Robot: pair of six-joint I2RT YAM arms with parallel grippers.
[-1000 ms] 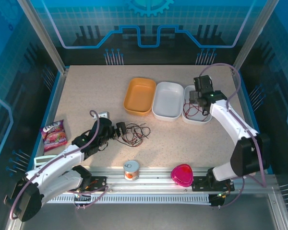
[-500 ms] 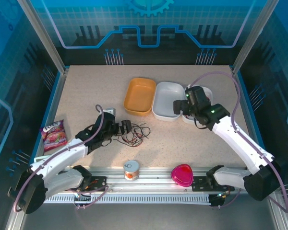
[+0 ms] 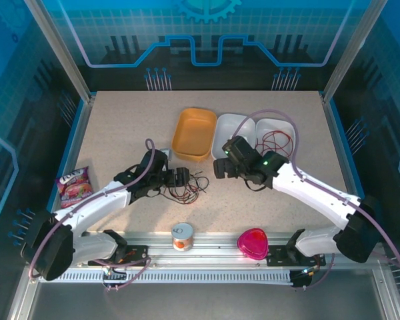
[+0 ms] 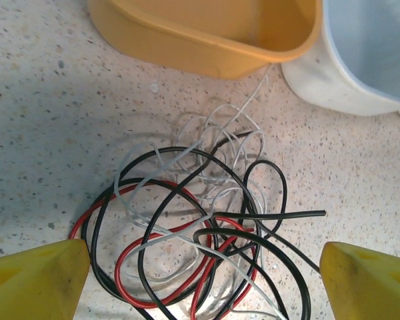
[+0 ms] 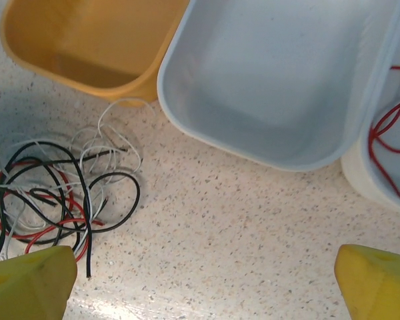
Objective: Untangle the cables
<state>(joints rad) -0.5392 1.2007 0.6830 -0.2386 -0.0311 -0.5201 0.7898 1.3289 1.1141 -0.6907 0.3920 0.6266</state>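
Near edge of the surface (image 3: 120, 127): a small can (image 3: 181, 237) and a pink heart-shaped item (image 3: 253, 243), well apart. Far left: a snack packet (image 3: 75, 187).

Further in: left gripper (image 3: 181, 179) low over the surface, fingers (image 4: 37, 277) spread wide, pinching nothing, set to either side of the near part of the tangled cables (image 4: 200, 220). Black, red and whitish strands, loosely looped and crossing, flat on the surface just in front of the orange bin (image 3: 195, 133).

Just right of the tangle: right gripper (image 3: 221, 167), likewise spread and empty, tangle beside its left finger (image 5: 30, 283).

Beyond: orange bin, middle white bin (image 3: 232, 139) and right white bin (image 5: 370, 177) side by side in a row. Inside the right white bin: a separate red cable (image 3: 275, 141), loosely coiled.
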